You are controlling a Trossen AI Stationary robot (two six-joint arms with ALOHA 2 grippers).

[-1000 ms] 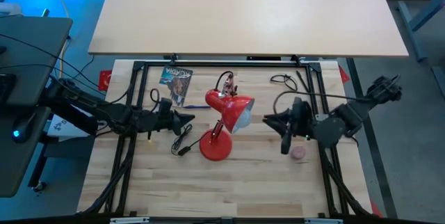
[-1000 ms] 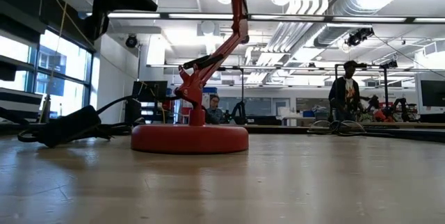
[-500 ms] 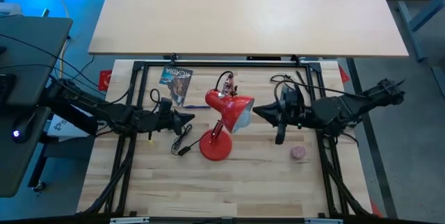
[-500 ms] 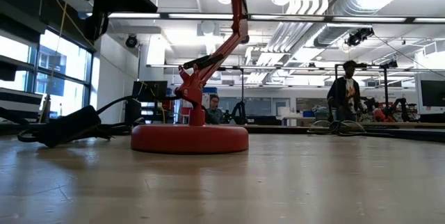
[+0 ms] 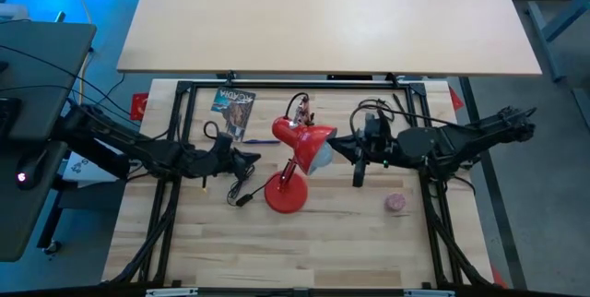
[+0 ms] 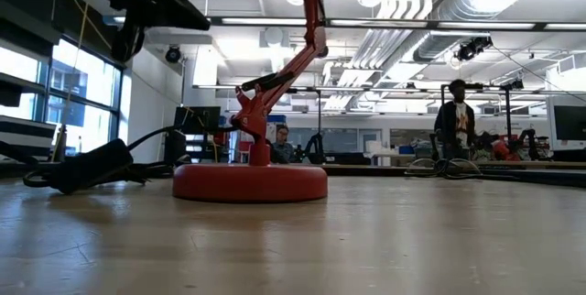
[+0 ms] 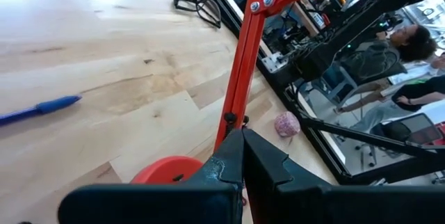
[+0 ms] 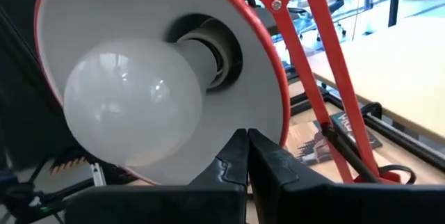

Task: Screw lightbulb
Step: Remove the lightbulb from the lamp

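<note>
Right gripper (image 5: 334, 150), clenched empty, hovers just right of the red lamp's shade (image 5: 316, 147), where the lightbulb (image 8: 135, 106) sits in its socket. Pushing forward could knock the shade askew.

The lamp (image 5: 297, 163) is placed near the middle of the table (image 5: 304, 242), with the lightbulb (image 8: 132, 106) seated in the socket inside its shade (image 8: 268, 78). The left gripper (image 5: 251, 158) is found just left of the lamp and the right gripper (image 5: 334, 148) just right of the shade. A ball (image 5: 395, 203) is set on the table to the lamp's right, a power adapter (image 5: 241, 197) just left of the lamp's base, and a booklet (image 5: 233, 106) behind, toward the table's far edge.
</note>
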